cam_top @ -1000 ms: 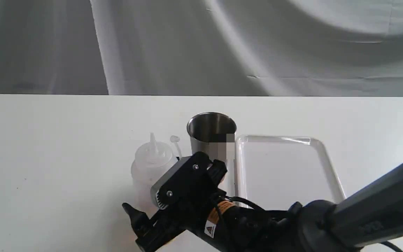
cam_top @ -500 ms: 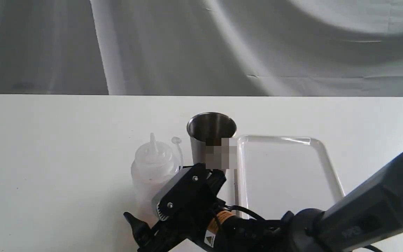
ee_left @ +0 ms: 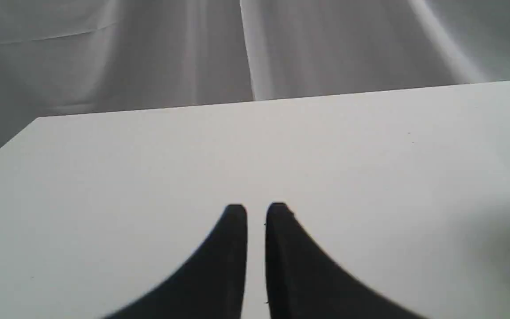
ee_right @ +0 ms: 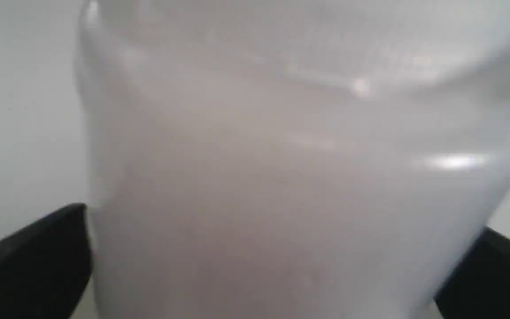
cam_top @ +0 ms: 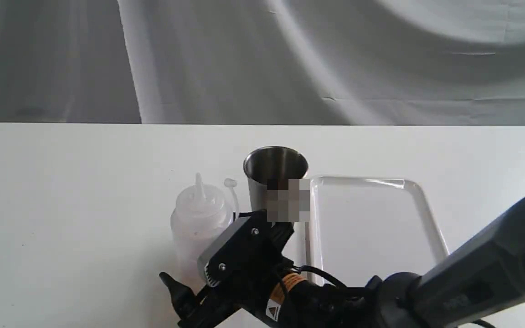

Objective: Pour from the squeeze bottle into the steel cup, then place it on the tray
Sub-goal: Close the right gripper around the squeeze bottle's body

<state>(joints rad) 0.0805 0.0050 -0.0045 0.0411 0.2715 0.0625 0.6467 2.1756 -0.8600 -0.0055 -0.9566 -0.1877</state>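
Observation:
The squeeze bottle (cam_top: pixel 197 218) stands upright on the white table, its cone nozzle up and its small tethered cap beside it. It looks translucent white, and I see no clear liquid colour. My right gripper (cam_top: pixel 189 273) reaches in from the front right at the bottle's lower body. In the right wrist view the bottle (ee_right: pixel 281 177) fills the picture, with a black finger (ee_right: pixel 38 252) open on each side. The steel cup (cam_top: pixel 262 191) stands just behind and right of the bottle. The tray (cam_top: pixel 362 181) lies right of the cup. My left gripper (ee_left: pixel 256 208) is shut on nothing over bare table.
A grey cloth backdrop (cam_top: pixel 262 59) hangs behind the table's far edge. My right arm (cam_top: pixel 472 282) crosses the front right corner, over the tray's near end. A blurred patch covers part of the cup's wall.
My right arm has shifted slightly lower and forward around the bottle's lower body. Bottle, cup and tray have not moved.

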